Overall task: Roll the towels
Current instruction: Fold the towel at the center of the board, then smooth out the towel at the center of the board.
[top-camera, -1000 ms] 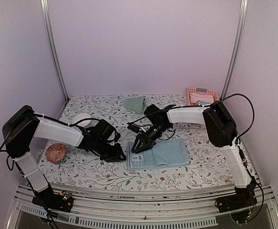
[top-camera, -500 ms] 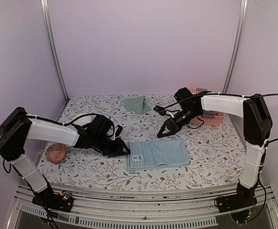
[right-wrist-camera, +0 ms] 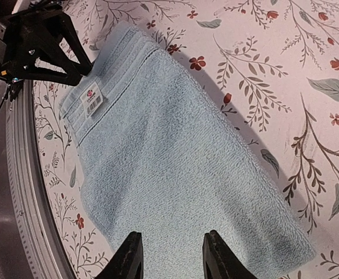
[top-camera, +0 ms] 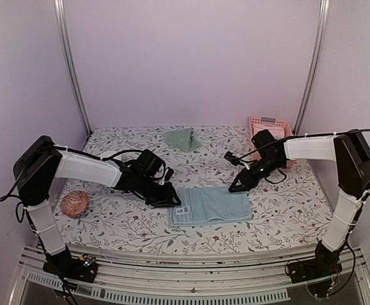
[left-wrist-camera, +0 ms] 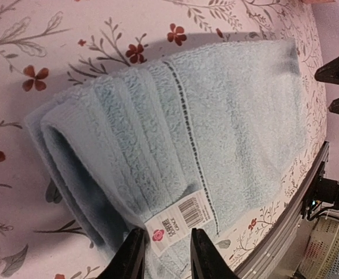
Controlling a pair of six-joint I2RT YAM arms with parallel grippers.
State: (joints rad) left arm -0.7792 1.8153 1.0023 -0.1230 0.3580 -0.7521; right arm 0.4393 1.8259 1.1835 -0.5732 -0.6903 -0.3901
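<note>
Blue towel lies folded flat near the near edge of the bench, and both my claws are spread and grasp nothing.
My left claw is at the towel's left short end with its jaws apart over the white label, and my right claw hangs by the far right corner, jaws apart too. To roll well, I judge I should pinch one short end, tuck the first turn tight, and keep the layered edges square so the roll neither cones nor slackens. The label shows a barcode and a small red rose mark, but its print is too small for me to read. Farther off, the green towel sits bunched and unrolled at the far edge, with the pink basket in the far right corner.
</note>
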